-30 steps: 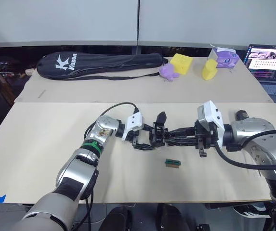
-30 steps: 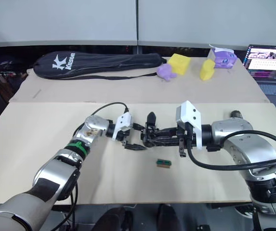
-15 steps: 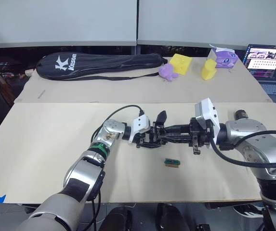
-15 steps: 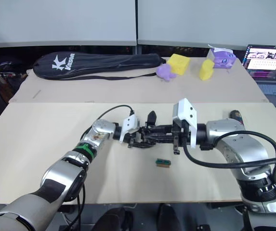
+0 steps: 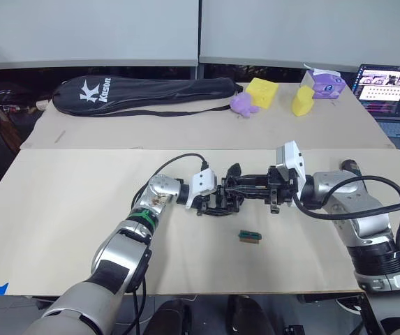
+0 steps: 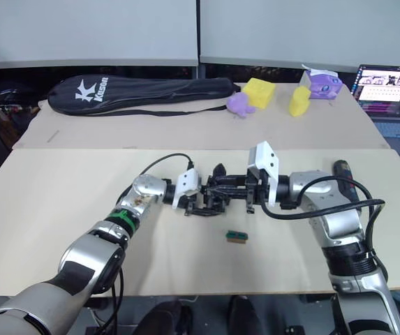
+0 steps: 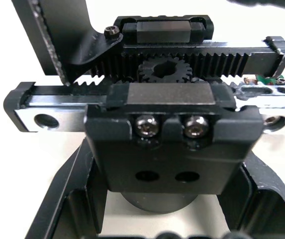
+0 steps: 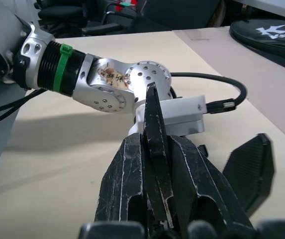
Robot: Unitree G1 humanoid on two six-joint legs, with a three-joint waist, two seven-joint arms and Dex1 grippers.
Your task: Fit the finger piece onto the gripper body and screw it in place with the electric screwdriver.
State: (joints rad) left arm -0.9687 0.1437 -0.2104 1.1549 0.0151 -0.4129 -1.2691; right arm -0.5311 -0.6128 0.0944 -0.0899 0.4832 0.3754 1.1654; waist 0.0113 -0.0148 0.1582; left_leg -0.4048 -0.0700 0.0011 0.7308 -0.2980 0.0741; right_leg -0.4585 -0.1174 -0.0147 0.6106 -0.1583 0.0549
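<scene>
At mid-table, left tool [image 5: 217,202] clamps gripper body [image 7: 172,149]; right tool [image 8: 157,164] pinches finger piece [image 8: 154,134].

The two grippers meet at the middle of the front table [image 5: 60,230], crowding that spot: the left gripper [image 5: 217,202] is clamped around the gripper body [image 5: 229,197], and the right gripper [image 5: 245,187], pinching the finger piece [image 8: 154,149], reaches in from the other side, so there is no room to pass between them. Just in front lies a small green block [image 5: 249,236], apart from both. The left arm's black cable [image 5: 168,164] loops up behind its wrist. The table is open to the left, and the near edge too. Well back stand a long black bag [image 5: 144,91], yellow blocks [image 5: 262,91] and a laptop [image 5: 388,87]
</scene>
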